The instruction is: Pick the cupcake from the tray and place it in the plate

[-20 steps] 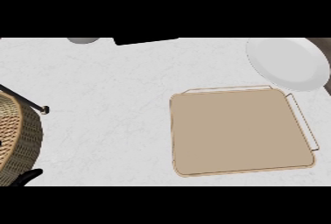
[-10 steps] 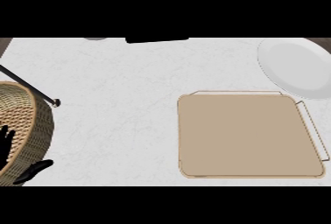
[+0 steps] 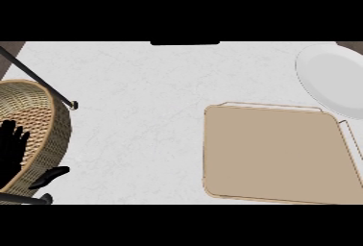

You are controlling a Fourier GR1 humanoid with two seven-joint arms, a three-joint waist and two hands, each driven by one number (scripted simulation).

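Note:
A tan tray [image 3: 276, 153] lies flat on the counter at the lower right, and its surface shows nothing on it. No cupcake shows in the head view. A white plate [image 3: 332, 79] sits at the upper right, partly cut by the view's edge. My left hand [image 3: 14, 149] is at the far left edge, over a wicker basket, fingers straight and up, thumb out to the right. My right hand does not show.
A woven wicker basket [image 3: 42, 115] fills the left edge. A thin black rod [image 3: 39, 79] with a knob end runs diagonally above it. A dark object [image 3: 184, 43] sits at the counter's far edge. White marbled counter [image 3: 142, 120] lies between basket and tray.
The view has shifted, so the tray, plate and basket sit further right in the picture. My left hand has come up into view over the basket.

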